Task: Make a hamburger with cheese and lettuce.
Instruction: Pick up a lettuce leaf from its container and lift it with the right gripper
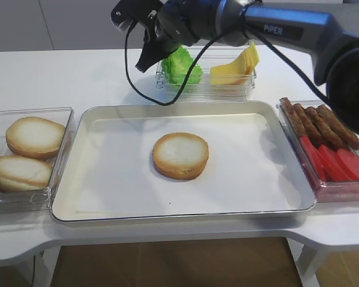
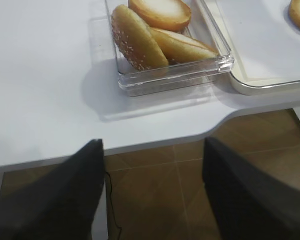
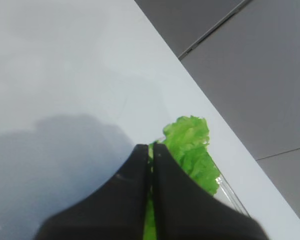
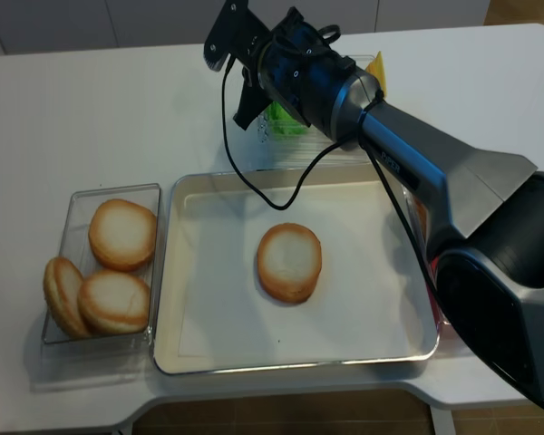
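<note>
Nearest the camera, the metal tray (image 1: 275, 206) fills the front of the table, and the bun half (image 1: 180, 155) sits bare at its centre, pale face up, nothing stacked on it. Left of the tray, a clear box (image 1: 60, 119) holds spare buns. Behind the tray, the divided clear container (image 1: 167, 81) carries the lettuce (image 1: 180, 64) and, beside it, the cheese slices (image 1: 236, 64). Over there the right gripper (image 3: 151, 150) is clamped tight, a green leaf edge caught between its tips in the wrist view. The thing now, I'd judge, is a straight, gentle lift so only one leaf comes free. The left gripper (image 2: 152, 165) hangs off the table's front edge, spread wide, empty.
</note>
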{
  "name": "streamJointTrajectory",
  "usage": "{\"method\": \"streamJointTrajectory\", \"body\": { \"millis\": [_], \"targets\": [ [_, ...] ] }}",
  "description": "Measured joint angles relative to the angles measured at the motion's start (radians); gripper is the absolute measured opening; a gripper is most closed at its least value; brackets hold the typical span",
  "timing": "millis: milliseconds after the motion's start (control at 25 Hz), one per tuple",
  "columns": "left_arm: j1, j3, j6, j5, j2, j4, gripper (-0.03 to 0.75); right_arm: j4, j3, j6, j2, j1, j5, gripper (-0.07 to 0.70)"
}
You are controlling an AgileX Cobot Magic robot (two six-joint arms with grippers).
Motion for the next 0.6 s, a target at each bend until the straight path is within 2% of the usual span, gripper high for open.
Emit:
{"method": "streamJointTrajectory", "body": {
  "millis": [600],
  "targets": [
    [0.000, 0.000, 0.000, 0.000, 0.000, 0.000, 0.460, -0.002, 0.000, 0.017, -0.047, 0.000, 0.020, 0.002]
  ]
}}
